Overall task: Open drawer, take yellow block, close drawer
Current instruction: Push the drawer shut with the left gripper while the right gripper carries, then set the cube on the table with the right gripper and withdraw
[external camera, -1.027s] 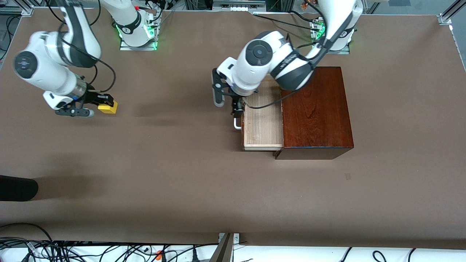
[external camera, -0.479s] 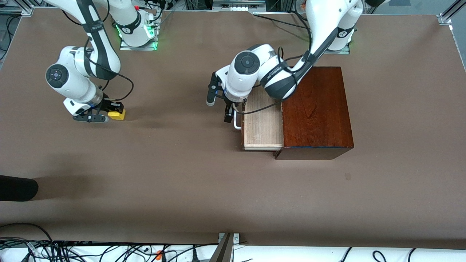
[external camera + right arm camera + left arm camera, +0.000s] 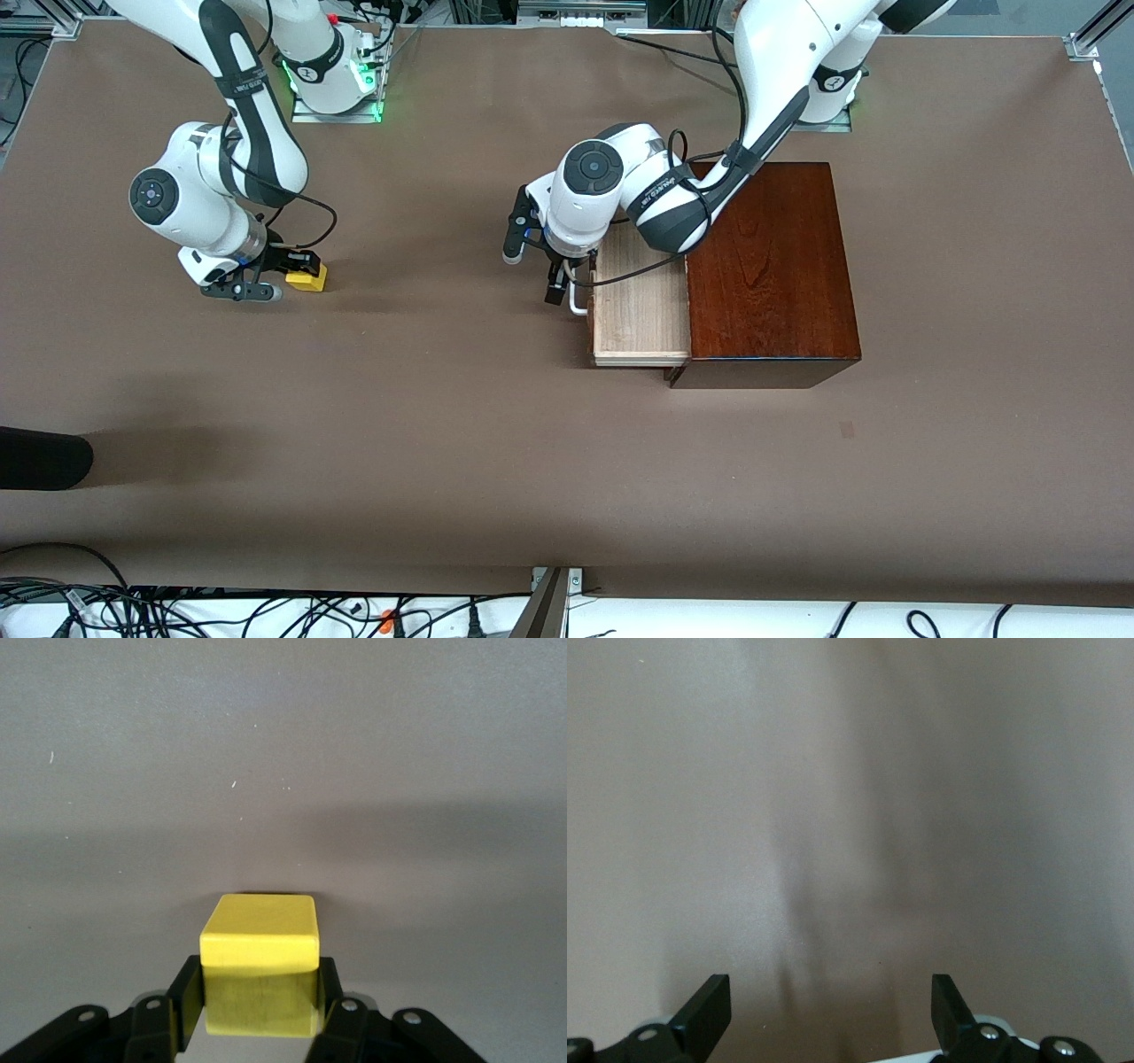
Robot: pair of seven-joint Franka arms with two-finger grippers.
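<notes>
The yellow block (image 3: pixel 307 281) is clamped between the fingers of my right gripper (image 3: pixel 297 276), low over the brown table toward the right arm's end. In the right wrist view the block (image 3: pixel 260 961) fills the shut gripper (image 3: pixel 260 1003). The drawer (image 3: pixel 640 301) stands pulled out of the mahogany box (image 3: pixel 771 275), and the part of its pale tray that I can see holds nothing. My left gripper (image 3: pixel 558 288) hangs just beside the white handle (image 3: pixel 578 306). Its fingers (image 3: pixel 709 1010) are open with only table between them in the left wrist view (image 3: pixel 830 1014).
A dark rounded object (image 3: pixel 42 457) pokes in over the table's edge at the right arm's end. Cables (image 3: pixel 221 611) lie along the edge nearest the front camera. Bare brown table (image 3: pixel 443 416) stretches between the two grippers.
My right arm has carried the yellow block lower and toward the middle of the table. My left gripper has come down lower beside the drawer handle.
</notes>
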